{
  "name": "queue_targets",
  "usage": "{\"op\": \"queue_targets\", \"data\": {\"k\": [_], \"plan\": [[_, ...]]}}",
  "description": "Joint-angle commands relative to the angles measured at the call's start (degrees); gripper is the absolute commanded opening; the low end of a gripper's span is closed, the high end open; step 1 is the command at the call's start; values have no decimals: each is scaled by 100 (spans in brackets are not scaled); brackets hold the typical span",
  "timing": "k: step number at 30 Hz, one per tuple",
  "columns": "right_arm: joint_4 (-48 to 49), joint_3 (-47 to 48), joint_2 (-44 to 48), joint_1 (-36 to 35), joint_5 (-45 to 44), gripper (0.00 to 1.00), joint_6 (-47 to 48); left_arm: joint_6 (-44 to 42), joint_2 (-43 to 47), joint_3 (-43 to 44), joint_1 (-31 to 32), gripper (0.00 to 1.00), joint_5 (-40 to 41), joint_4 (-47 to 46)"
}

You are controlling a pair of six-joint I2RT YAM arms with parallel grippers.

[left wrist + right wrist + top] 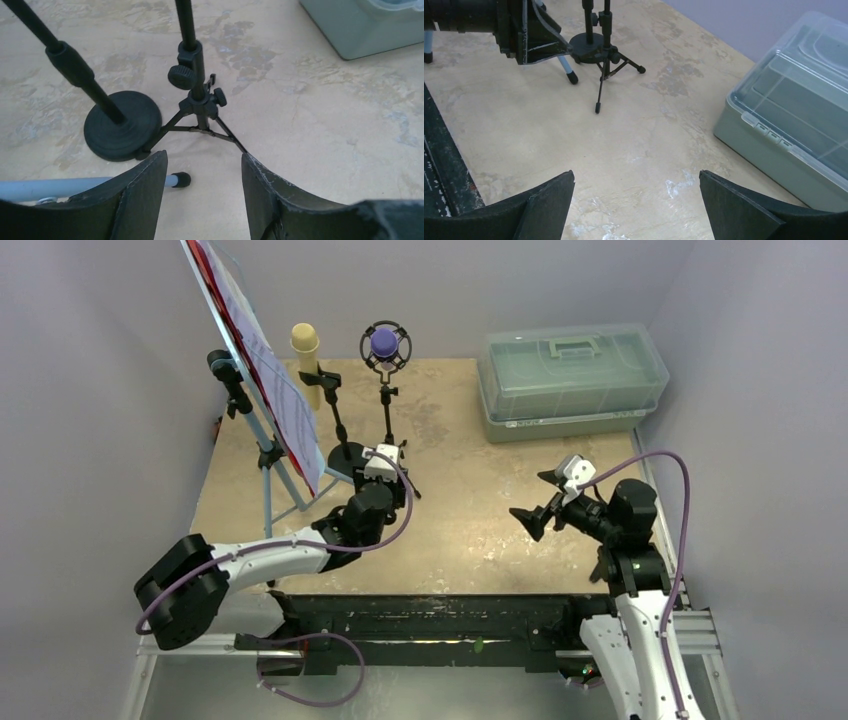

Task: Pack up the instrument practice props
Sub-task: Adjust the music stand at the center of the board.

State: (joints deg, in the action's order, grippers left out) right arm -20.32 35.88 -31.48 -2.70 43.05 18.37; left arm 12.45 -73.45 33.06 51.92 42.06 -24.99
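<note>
The light-blue music rest (268,468) stands at the back left on tripod legs, holding printed sheet music (277,392) over a red folder (212,282). To its right, a cream microphone (304,341) sits in a round-based black holder (122,125). A purple microphone (385,342) sits in a tripod holder (199,98). My left gripper (204,155) is low, just in front of that tripod, open with nothing between its fingers. One blue leg tip (178,179) lies beside its left finger. My right gripper (636,172) hangs open over bare tabletop at the right.
A translucent grey-green plastic box (572,375) with a handle, its lid closed, stands at the back right. Purple walls enclose the table on three sides. The black rail (440,625) with both arm bases runs along the near edge.
</note>
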Motion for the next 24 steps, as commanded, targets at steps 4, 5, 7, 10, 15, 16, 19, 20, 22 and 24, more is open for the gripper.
{"op": "queue_targets", "data": {"k": [4,5,7,10,15,16,19,20,22,24], "plan": [[526,-166,198,121,-19,99,-202,1558,552,320,37,41,1211,2322],[539,-178,215,129,-17,99,-200,1737,748,194,38,38,1292,2588],[566,-215,238,144,-11,99,-192,1900,1222,-38,42,29,1312,2898],[575,-234,247,149,-10,99,-176,2004,1712,-185,33,21,1518,3206],[559,-238,263,167,1,99,-143,2702,1966,-2,-96,7,2189,4332],[560,-247,273,174,6,99,-139,2820,1985,-25,-206,6,2197,4417],[559,-257,282,178,10,99,-125,3362,1963,-149,-667,1,2219,4618],[551,-257,290,176,11,99,-109,3541,1957,-169,-855,0,2220,4702],[538,-257,298,175,8,99,-89,3753,2037,-209,-1181,0,2227,4723],[542,-254,300,175,18,99,-80,3686,2181,-307,-1563,0,2200,4528]]}}
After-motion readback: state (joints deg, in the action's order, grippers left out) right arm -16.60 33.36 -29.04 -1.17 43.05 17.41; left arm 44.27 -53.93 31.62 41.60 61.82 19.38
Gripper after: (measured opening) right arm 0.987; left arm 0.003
